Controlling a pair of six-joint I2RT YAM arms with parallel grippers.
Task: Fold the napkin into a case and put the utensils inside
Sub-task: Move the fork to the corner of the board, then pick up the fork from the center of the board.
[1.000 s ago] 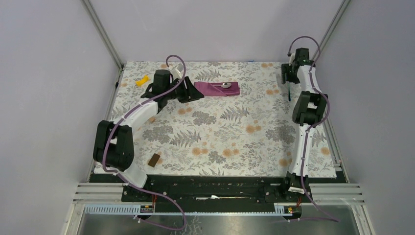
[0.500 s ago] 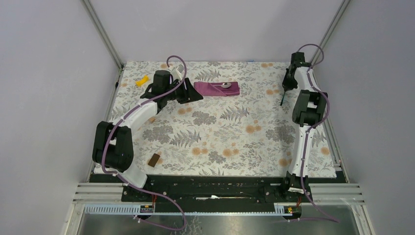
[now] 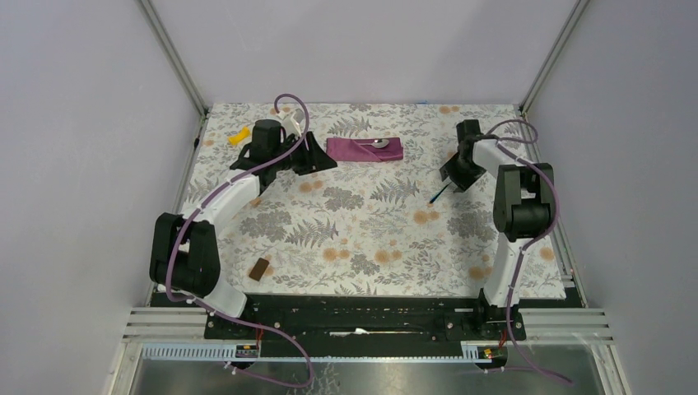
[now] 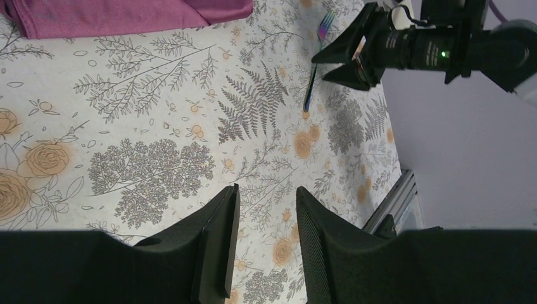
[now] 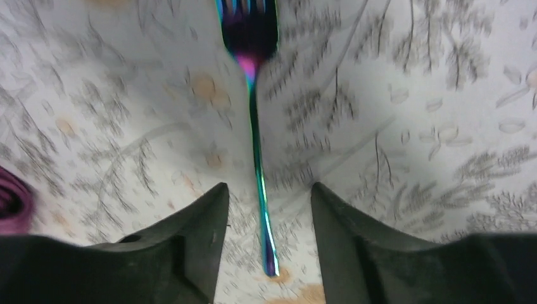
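The napkin, folded into a slim plum-magenta case [image 3: 365, 149], lies at the back middle with the spoon's head [image 3: 379, 143] sticking out of it; its edge shows in the left wrist view [image 4: 114, 16]. My left gripper [image 3: 323, 159] is open and empty just left of the case [image 4: 266, 199]. My right gripper [image 3: 449, 178] is right of the case and its jaws stand wide apart. The fork [image 5: 256, 152], iridescent blue-purple, runs between them without touching either finger. It also shows in the top view [image 3: 438, 196] and the left wrist view [image 4: 311, 79].
A small yellow piece [image 3: 239, 136] lies at the back left. A small brown block [image 3: 261, 268] lies at the front left. The flower-print cover [image 3: 370, 239] spans the table, with metal frame posts at the back corners.
My right arm has swung from the far right corner in toward the middle, and the fork has come along with it. My left gripper has barely shifted.
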